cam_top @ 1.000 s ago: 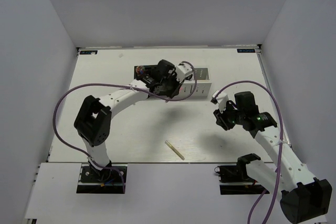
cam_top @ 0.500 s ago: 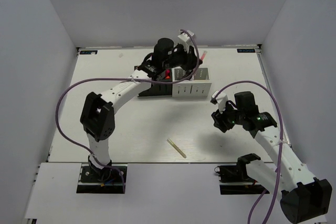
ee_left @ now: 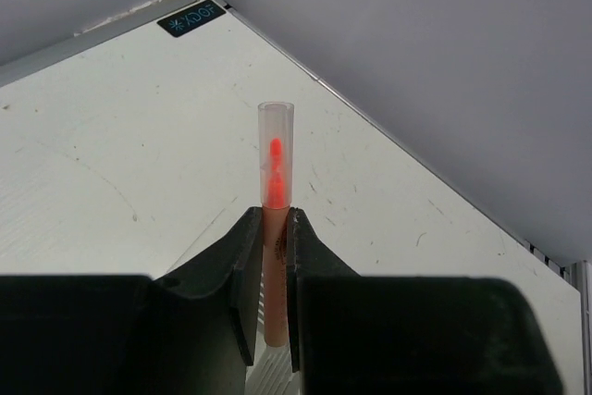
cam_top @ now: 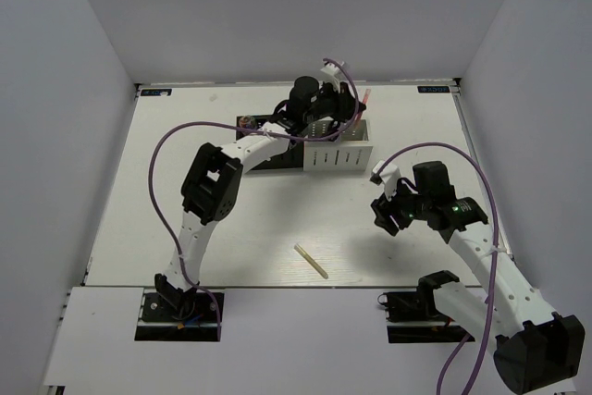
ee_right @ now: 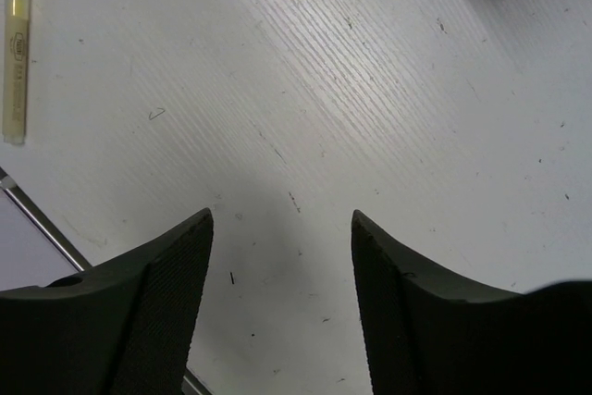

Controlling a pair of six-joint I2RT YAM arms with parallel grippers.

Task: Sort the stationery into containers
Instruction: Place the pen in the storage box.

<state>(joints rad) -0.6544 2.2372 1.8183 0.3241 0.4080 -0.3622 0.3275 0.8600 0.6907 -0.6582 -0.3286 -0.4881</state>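
Your left end effector (ee_left: 275,228) is squeezed shut on the thin pink stick (ee_left: 275,150). The two fingers (ee_left: 242,265) press on it from both sides. The stick has a see-through cap, and its bright pink tip shows inside. The capped end pokes out past the fingers, and the other end shows between them.

From the top view, your left end effector (cam_top: 342,104) is up at the far side of the counter (cam_top: 185,191), over the row of holders (cam_top: 338,153). It is above the white end of the row. The pink stick (cam_top: 364,97) sticks out toward the back wall. The black holders sit at the left end of the row. Something small and colored pokes out of the far left one, but it is too small to tell what it is.

Your right end effector (ee_right: 277,219) is wide open and has nothing in it. It hangs over bare counter. From the top view, your right end effector (cam_top: 384,210) is on the right side, well apart from the holders.

The pale stick (cam_top: 311,263) lies flat on the counter near the front edge, between the two arms. Nothing touches it. The right wrist view shows the pale stick (ee_right: 14,53) at the far left, well away from the fingers.
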